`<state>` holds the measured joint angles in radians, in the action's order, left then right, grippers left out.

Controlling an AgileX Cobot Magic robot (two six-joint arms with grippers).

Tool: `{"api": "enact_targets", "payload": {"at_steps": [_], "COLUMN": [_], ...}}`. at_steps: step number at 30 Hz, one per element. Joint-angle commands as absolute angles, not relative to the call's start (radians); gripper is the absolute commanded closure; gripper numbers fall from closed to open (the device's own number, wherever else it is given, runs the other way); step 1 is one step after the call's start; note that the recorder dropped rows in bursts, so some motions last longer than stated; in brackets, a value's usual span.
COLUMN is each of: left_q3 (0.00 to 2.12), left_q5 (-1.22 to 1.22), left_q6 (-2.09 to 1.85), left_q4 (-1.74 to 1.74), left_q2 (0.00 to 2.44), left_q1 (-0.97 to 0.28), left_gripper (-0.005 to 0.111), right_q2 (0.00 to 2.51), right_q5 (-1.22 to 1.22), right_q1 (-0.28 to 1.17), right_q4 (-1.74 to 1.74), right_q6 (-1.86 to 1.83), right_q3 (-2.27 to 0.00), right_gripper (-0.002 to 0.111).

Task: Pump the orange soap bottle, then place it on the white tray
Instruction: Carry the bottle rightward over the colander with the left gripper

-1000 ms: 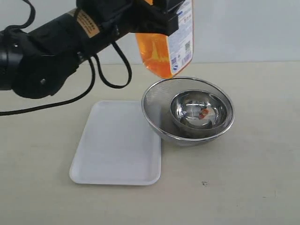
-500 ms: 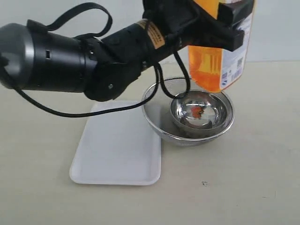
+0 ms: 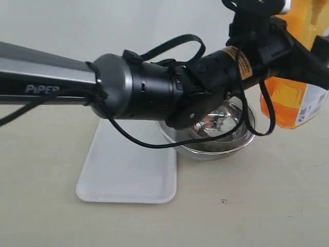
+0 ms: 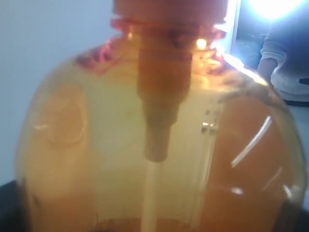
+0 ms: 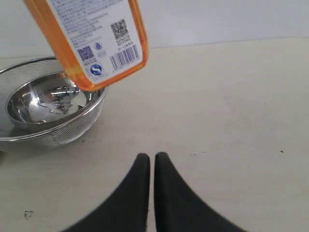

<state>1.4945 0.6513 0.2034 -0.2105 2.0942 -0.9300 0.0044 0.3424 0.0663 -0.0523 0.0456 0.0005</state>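
My left gripper [image 3: 307, 63] is shut on the orange soap bottle [image 3: 294, 103] and holds it in the air, tilted, just right of the steel bowls. Up close in the left wrist view the clear orange body [image 4: 159, 145] fills the picture, with the pump collar and the white stem inside it; the jaws themselves are hidden there. The right wrist view shows the bottle's labelled lower end [image 5: 91, 43] hanging above the bowl's rim. My right gripper [image 5: 152, 157] is shut and empty, low over the bare table. The white tray [image 3: 128, 172] lies flat to the left of the bowls.
A small steel bowl sits inside a larger mesh steel bowl [image 3: 216, 141], also seen in the right wrist view [image 5: 48, 104], right beside the tray. The left arm [image 3: 144, 95] stretches across the scene above the tray and bowls. A person stands in the background [image 4: 289, 63].
The left arm has swung to the right with the bottle, from above the bowls' left side to beyond their right edge. The tray, bowls and right gripper have not moved.
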Motion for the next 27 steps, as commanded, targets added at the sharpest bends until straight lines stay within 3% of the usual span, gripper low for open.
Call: {"api": "enact_targets", "payload": {"at_steps": [1,27], "left_q3": [1.578,1.609], "left_q5": [0.711,0.752], "left_q6": [0.214,0.140], "left_q4": [-0.199,-0.055], "left_q2": [2.123,2.257], "left_q1": [-0.957,-0.963], "left_gripper": [0.102,0.102], "right_q2": [0.000,0.000], "right_q5": [0.331,0.331], "right_q1": [0.060,0.060], "right_q4": [-0.052,-0.052], "right_q6": [0.046,0.046], "right_q3": [0.000,0.000], "right_gripper": [0.108,0.108]}}
